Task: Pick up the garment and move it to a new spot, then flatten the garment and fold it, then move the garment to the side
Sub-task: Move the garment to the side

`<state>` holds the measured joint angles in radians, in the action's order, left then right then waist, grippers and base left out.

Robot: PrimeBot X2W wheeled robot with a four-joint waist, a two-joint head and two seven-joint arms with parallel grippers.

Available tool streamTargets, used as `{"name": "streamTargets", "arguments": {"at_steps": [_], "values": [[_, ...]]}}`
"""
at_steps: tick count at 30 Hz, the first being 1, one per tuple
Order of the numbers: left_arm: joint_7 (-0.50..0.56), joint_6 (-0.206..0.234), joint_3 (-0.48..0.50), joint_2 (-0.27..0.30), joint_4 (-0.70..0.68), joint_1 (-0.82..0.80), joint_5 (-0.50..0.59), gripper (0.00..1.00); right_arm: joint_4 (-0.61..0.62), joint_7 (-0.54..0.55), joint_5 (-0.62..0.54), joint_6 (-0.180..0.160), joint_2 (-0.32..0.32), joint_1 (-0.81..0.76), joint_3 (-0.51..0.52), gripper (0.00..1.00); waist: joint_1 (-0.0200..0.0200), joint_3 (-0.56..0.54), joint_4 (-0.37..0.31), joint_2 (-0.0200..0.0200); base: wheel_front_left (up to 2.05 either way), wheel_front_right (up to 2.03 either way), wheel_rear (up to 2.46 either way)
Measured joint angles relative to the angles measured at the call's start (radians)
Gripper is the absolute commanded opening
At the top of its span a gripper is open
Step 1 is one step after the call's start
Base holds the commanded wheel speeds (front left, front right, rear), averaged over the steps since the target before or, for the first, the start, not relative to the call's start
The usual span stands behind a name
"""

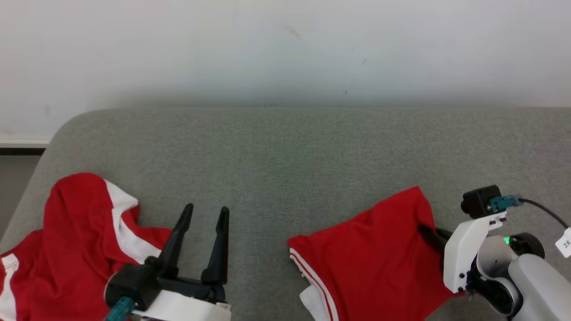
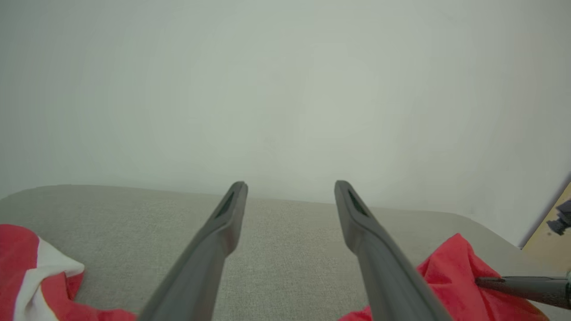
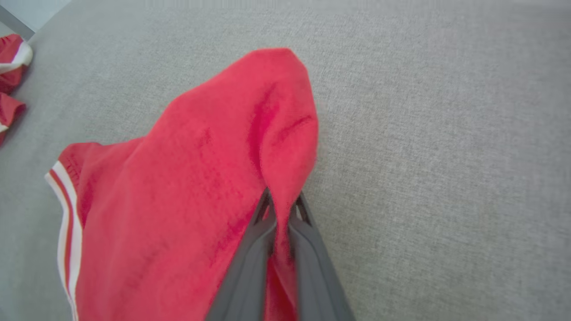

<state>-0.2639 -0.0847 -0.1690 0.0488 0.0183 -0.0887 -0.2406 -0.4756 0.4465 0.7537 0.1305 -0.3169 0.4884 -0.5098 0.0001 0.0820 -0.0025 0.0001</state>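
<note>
The garment (image 1: pixel 374 254) is red with white striped trim and lies crumpled on the grey cushion, right of centre in the head view. My right gripper (image 1: pixel 427 232) comes in from the right and is shut on a raised fold at its right edge. In the right wrist view the fingers (image 3: pixel 250 249) pinch that red fold of the garment (image 3: pixel 200 178), which peaks above them. My left gripper (image 1: pixel 207 213) stands open over bare cushion left of the garment and holds nothing. The left wrist view shows its spread fingers (image 2: pixel 218 236) and the garment (image 2: pixel 455 272) at lower right.
A second red and white garment (image 1: pixel 80 236) lies bunched at the cushion's left front, close to my left gripper. The grey cushion (image 1: pixel 290 156) runs back to a pale wall (image 1: pixel 285 49). Its rounded left corner drops off toward the floor.
</note>
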Motion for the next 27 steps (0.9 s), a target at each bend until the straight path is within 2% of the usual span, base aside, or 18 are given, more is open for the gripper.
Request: {"name": "streamTargets", "arguments": {"at_steps": [11, 18, 27], "values": [[0.0, -0.007, -0.031, 0.0, -0.007, -0.045, 0.016, 1.0, -0.001, -0.063, 0.01, 0.0, -0.058, 0.141, 0.023, 0.0, 0.0, 0.064, -0.113, 0.0, 0.0, 0.0, 0.0], [0.0, -0.022, -0.024, 0.003, -0.018, -0.082, 0.049, 1.0, -0.029, -0.11, 0.015, 0.0, -0.069, 0.218, 0.044, 0.0, 0.0, 0.139, -0.188, 0.0, 0.0, 0.0, 0.0], [0.0, -0.031, -0.005, 0.035, -0.031, -0.109, 0.066, 1.0, -0.057, -0.176, 0.039, 0.0, -0.071, 0.294, 0.077, 0.0, 0.0001, 0.222, -0.3, 0.0, 0.0, 0.0, 0.0]]}}
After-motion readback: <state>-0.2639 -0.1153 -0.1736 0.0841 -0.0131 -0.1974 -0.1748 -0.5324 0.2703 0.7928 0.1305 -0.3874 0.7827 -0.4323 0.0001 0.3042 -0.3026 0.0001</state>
